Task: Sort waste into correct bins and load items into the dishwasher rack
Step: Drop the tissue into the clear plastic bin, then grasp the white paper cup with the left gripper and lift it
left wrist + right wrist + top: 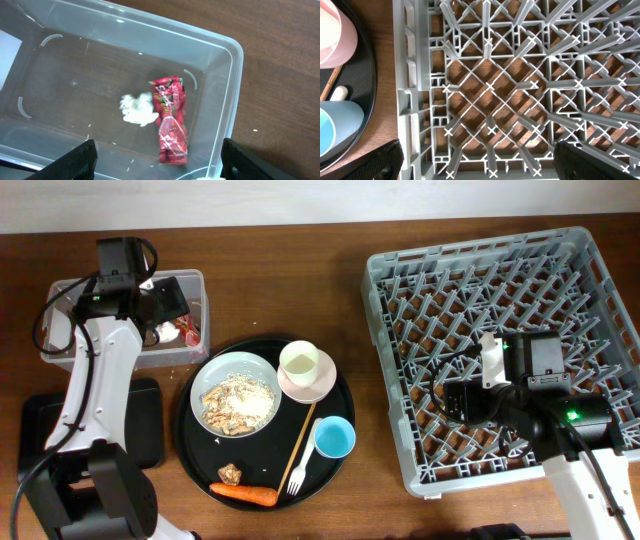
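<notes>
Two scraps, the red snack wrapper [171, 117] and the crumpled white tissue [136, 109], are lying side by side in the clear plastic tub [227, 95]. They are showing plainly only from the left wrist, with the left gripper [159, 150] hanging over them spread and empty. The right gripper [477, 150] is hovering spread over the dishwasher rack [404, 102]; only the overhead is showing the carrot [243, 493] on the round black tray [195, 445].

Clear tub [235, 75] open from above, left floor bare, red wrapper [171, 120] touching white tissue [137, 109] near right wall, grey rack [415, 100] floor studded with upright pegs, round black tray [200, 455] crowded, strip of table [375, 430] free between tray and rack.
</notes>
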`<action>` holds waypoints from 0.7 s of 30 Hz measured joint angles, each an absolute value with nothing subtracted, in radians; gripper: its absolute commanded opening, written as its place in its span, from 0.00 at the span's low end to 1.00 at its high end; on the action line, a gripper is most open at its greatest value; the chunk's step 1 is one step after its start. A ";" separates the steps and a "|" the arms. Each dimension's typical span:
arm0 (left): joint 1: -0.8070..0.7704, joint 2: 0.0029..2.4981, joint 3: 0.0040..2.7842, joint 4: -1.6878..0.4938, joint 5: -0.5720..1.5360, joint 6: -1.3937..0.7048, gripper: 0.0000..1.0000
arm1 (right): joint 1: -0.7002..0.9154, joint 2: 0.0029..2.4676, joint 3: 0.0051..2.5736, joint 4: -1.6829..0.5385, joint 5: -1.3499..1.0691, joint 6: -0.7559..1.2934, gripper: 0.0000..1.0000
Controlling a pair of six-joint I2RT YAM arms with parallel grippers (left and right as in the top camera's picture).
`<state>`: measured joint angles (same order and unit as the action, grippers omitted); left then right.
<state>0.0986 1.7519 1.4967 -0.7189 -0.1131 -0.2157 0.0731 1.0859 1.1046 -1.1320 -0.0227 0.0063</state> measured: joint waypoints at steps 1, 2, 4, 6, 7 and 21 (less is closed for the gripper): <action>0.099 1.752 1.497 -0.720 -0.113 -0.216 0.79 | 0.073 1.086 1.105 -1.133 -0.023 0.006 0.99; 0.099 1.752 1.497 -0.725 -0.113 -0.216 0.79 | 0.073 1.086 1.105 -1.134 -0.023 0.006 0.99; 0.099 1.752 1.497 -0.744 -0.113 -0.216 0.79 | 0.073 1.086 1.105 -1.134 -0.023 0.006 0.99; 0.099 1.750 1.497 -0.775 -0.109 -0.216 0.79 | 0.073 1.086 1.105 -1.134 -0.023 0.006 0.99; 0.099 1.746 1.496 -0.788 -0.104 -0.216 0.79 | 0.073 1.086 1.105 -1.134 -0.023 0.006 0.99; -0.136 1.608 1.480 -0.980 0.176 -0.216 0.71 | 0.073 1.086 1.105 -1.134 -0.023 0.005 0.99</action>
<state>-0.1360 1.6081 1.4803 -0.9798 0.1757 -0.2161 0.0731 1.0859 1.1046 -1.1339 -0.0227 0.0048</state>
